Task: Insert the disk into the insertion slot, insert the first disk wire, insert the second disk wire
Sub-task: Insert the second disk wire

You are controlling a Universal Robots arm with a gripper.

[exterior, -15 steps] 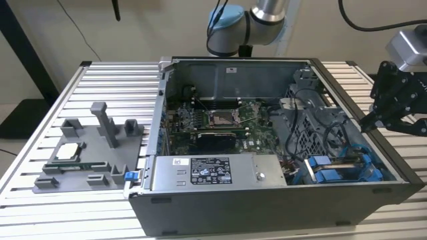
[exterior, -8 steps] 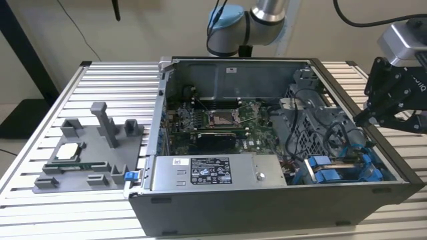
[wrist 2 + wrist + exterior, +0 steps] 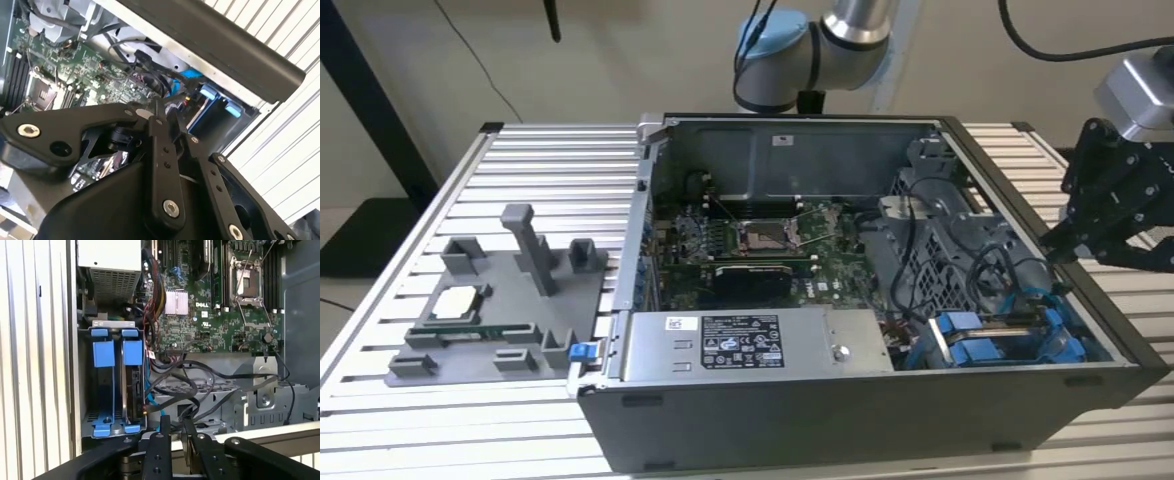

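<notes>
Open case (image 3: 854,420) on the slatted worktop (image 3: 520,170). In the exterior view the tool (image 3: 1061,250) hangs above the case wall on the side of the drive bay. The slot (image 3: 1041,335) is below the tool and a little further into the case. The tool is apart, not clamped on anything.

In the first wrist view the slot (image 3: 112,324) is ahead of the tool (image 3: 176,424) and off to one side. It is a grey sheet-metal bay with two compartments. The disk (image 3: 133,387) appears seated in the compartment nearer the board (image 3: 210,325). It is seen edge-on as a narrow dark face, with bright blue plastic at both ends. The compartment beside it looks hollow and has the same blue fittings.

Black cables (image 3: 200,385) loop just ahead of the tool, between it and the board. One strand passes close to the disk's exposed edge. The second wrist view shows the tool (image 3: 166,111) above these cables (image 3: 145,75).
</notes>
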